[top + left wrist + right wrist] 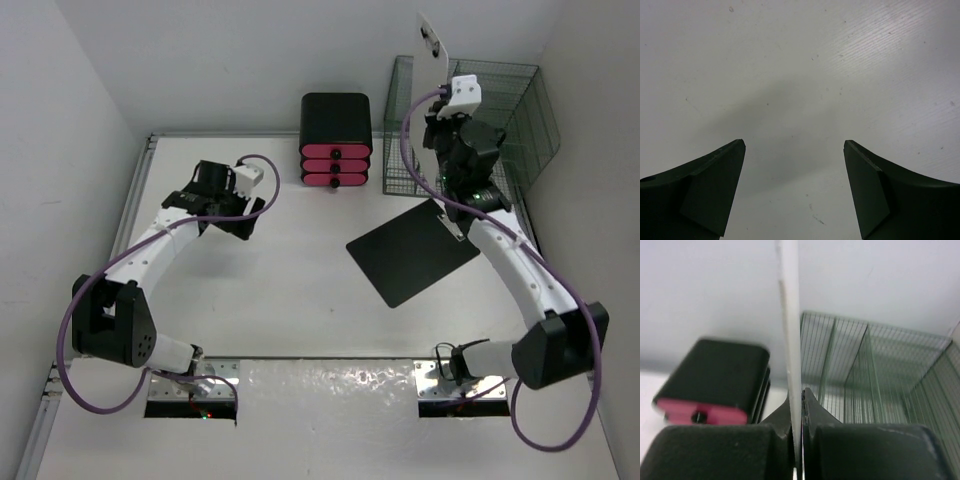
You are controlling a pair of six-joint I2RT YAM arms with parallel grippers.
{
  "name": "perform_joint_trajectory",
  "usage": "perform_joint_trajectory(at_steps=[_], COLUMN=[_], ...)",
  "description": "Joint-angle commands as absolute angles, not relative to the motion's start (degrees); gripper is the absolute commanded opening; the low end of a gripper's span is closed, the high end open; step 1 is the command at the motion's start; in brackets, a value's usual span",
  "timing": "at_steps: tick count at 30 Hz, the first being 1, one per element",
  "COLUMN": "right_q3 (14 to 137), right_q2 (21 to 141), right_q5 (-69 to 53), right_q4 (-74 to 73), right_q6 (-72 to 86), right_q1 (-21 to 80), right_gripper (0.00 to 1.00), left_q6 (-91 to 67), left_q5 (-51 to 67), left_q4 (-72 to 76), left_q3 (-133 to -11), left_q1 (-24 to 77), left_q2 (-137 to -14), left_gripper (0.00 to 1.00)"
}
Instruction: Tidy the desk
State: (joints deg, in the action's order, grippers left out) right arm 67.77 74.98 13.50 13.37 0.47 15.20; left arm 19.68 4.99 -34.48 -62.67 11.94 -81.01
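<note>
The desk (285, 305) is a white tabletop with grey rails. My right gripper (441, 106) (797, 395) is raised at the back right and is shut on a thin white board (436, 45) (789, 315). The board stands upright and edge-on between the fingers, beside a green wire mesh organizer (480, 110) (875, 370). My left gripper (228, 200) (794, 145) hangs open over bare desk (800, 60) at the back left, with nothing between its fingers.
A black drawer unit with pink drawer fronts (337, 140) (715, 385) stands at the back centre. A flat black sheet (410, 252) lies on the desk under the right arm. White walls close in both sides and the back.
</note>
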Motion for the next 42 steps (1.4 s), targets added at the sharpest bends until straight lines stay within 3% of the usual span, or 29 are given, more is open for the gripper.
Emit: perform_joint_trajectory(at_steps=[1, 12, 18, 42], right_q3=[72.32, 81.55, 83.23, 86.75], right_q2=[79.96, 98.95, 106.95, 123.66], right_q5=[18.54, 23.99, 20.92, 18.37], right_q4=[34.97, 52.37, 61.95, 69.79], right_q6=[0.97, -3.51, -3.16, 3.43], right_q1=[15.29, 15.12, 14.06, 10.28], right_gripper=[0.00, 0.00, 0.00, 0.00], left_q6=[20.30, 20.48, 20.92, 21.88], left_q5=[3.34, 0.26, -1.32, -2.73], left_q4=[-31.29, -29.62, -29.27, -29.71], left_q3=[-63.37, -62.49, -62.40, -62.49], left_q1=[11.69, 11.69, 11.69, 11.69], left_q2=[-77.44, -77.87, -78.57, -81.03], left_gripper=[0.79, 0.79, 0.79, 0.79])
